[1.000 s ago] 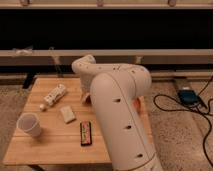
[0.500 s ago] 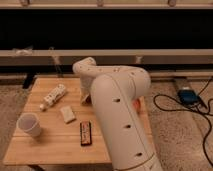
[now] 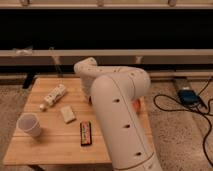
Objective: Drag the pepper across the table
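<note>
Pepper partly visible right of the arm (image 3: 120, 115) near the table's (image 3: 55, 145) right edge, gripper hidden behind the arm; grip state cannot be told.

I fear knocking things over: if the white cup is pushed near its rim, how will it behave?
The white cup stands upright, wider at the rim than the base, so it would probably tip rather than slide. It looks disposable, so likely light. Fallen, it may roll in a curve. The gripper is hidden behind the arm.
</note>
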Controlling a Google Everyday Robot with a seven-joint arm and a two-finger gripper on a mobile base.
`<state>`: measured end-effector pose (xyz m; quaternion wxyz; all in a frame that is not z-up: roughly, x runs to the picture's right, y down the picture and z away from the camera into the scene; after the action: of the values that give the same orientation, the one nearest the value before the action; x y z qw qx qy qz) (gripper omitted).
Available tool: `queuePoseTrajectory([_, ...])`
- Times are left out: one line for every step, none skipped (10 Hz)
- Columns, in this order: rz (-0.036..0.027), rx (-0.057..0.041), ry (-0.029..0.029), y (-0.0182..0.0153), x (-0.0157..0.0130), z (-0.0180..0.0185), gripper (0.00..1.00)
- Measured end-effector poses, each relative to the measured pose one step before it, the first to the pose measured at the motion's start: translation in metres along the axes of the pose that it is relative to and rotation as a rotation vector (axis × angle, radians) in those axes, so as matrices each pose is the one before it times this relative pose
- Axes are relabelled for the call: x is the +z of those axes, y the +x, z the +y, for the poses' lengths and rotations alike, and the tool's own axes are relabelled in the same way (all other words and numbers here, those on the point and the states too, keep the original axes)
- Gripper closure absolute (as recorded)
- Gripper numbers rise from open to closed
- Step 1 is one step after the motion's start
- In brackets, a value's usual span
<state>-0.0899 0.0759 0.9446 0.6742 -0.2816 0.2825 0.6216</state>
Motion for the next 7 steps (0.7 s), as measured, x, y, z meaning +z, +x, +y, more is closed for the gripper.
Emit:
queuePoseTrajectory([-0.00299,-0.0014,0.0032,0.00001,-0.00086,-0.0006,0.91])
queuePoseTrajectory([-0.0039,-0.00265,0.00315,-0.0003,-0.00042,-0.00016,0.98])
queuePoseTrajectory([-0.00387,-0.00343,0.00379,-0.00035,-0.00035,-0.00029,1.0])
queuePoseTrajectory([-0.00002,-0.0052,0.00497,0.00122,-0.00057,0.00026,1.0])
queuePoseTrajectory([0.00275,-0.00824,0.00384,0.00181,-0.00036,0.00017,1.0])
queuePoseTrajectory([0.00432,-0.01152,0.006,0.00268,0.00014,-0.00041,1.0])
queuePoseTrajectory([0.00599,-0.01439,0.00497,0.00336,0.00022,0.00032,1.0])
